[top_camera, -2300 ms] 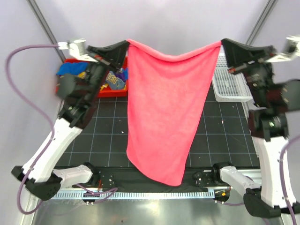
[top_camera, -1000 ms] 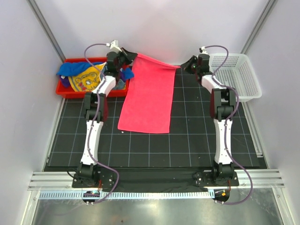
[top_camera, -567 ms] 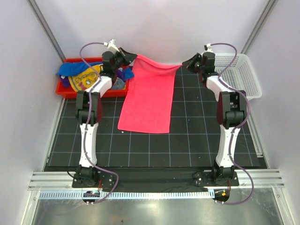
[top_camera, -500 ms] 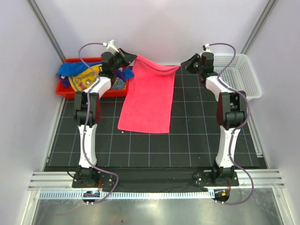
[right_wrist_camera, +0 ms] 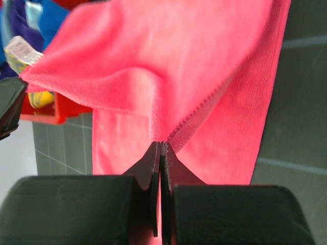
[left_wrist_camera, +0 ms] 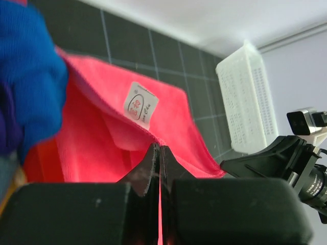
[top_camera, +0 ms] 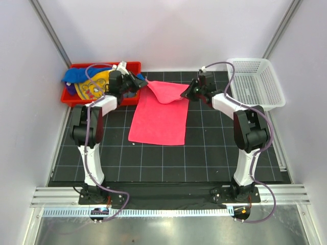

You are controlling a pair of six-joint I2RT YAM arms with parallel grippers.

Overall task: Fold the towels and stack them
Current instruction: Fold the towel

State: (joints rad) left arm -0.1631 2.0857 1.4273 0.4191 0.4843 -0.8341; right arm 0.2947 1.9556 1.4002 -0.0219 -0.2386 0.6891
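Left claw (top_camera: 143,83) and right claw (top_camera: 188,93) (both clamped on hot pink towel (top_camera: 158,122) corners) have carried its far edge nearward, lower over the desk (top_camera: 219,148); first fold begun, unfinished.

hot pink towel (top_camera: 157,118): plush, plain, near part flat in one layer on the black grid mat (top_camera: 214,148), long axis near-to-far, near edge straight
far end: raised off the mat, doubled back over the flat part, sagging between its two corners (both pinched, held up)
care label (left_wrist_camera: 140,105): small, white, red print, near the far left corner, unreadable
blue towel (top_camera: 76,75): crumpled, heaped at left end of red bin (top_camera: 127,65)
yellow towel (top_camera: 94,87): bunched in bin, cartoon print facing up
purple towel (left_wrist_camera: 7,133): only a sliver visible, beside the blue
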